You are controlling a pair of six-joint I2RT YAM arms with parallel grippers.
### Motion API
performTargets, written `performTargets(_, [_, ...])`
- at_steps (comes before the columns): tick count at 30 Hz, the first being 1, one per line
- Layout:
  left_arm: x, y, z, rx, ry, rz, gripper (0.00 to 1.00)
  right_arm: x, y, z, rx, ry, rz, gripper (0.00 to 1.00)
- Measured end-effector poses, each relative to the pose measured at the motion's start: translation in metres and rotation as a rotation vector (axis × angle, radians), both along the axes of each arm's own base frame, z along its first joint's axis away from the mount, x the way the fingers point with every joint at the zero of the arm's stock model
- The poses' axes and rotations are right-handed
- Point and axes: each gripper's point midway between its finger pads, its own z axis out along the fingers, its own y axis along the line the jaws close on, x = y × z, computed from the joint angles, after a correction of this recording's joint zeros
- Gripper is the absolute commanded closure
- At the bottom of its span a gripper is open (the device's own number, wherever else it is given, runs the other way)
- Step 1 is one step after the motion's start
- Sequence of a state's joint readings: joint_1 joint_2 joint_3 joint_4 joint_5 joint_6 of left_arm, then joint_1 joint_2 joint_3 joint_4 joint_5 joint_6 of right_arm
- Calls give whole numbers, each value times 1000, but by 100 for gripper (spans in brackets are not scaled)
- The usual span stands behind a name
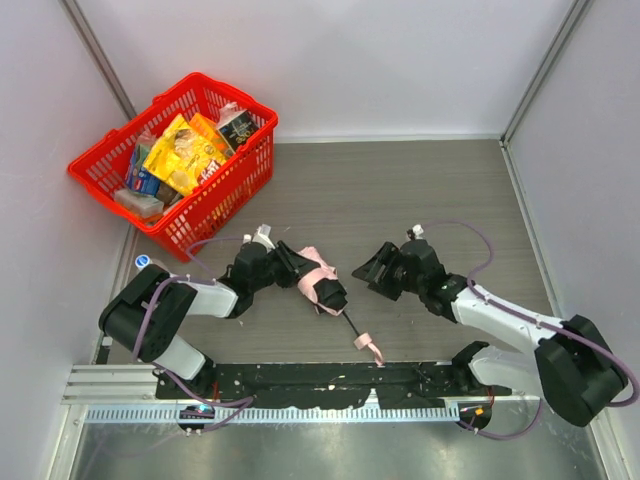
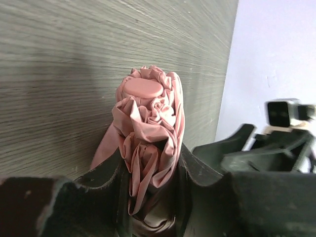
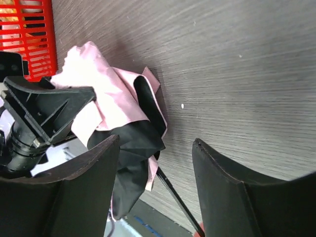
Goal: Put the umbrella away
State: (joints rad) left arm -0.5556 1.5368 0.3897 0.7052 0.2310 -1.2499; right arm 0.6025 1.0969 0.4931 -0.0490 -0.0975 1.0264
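Left wrist view: left gripper (image 2: 150,155) pinches the umbrella (image 2: 148,113) by its bunched cloth, between its fingers, to hold it folded — right gripper (image 3: 157,142) fingers stand spread near it, holding nothing.

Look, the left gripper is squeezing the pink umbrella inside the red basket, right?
Not inside. The left gripper is squeezing the pink umbrella over the table, outside the red basket; the top view shows it.

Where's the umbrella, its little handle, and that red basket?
umbrella (image 1: 312,267): overhead view, on the bunched pink fabric.
handle (image 1: 364,343): overhead view, on the small pink grip at the end of the shaft.
basket (image 1: 225,195): overhead view, on its red side wall.
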Motion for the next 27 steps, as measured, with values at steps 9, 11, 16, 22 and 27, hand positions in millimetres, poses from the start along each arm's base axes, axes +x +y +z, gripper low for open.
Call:
performTargets(9, [1, -12, 27, -89, -82, -59, 100, -4, 16, -32, 229, 186, -122, 29])
performTargets(11, [0, -13, 30, -105, -75, -61, 100, 0, 15, -28, 243, 178, -135, 27])
performTargets(16, [1, -16, 44, -147, -64, -62, 100, 15, -3, -8, 231, 77, -188, 24])
performTargets(22, [14, -29, 109, -248, -175, -91, 100, 29, -22, 2, 316, 89, -279, 24])
performTargets(27, [25, -38, 168, -337, -262, -105, 100, 22, -6, -6, 410, 231, -264, 25])
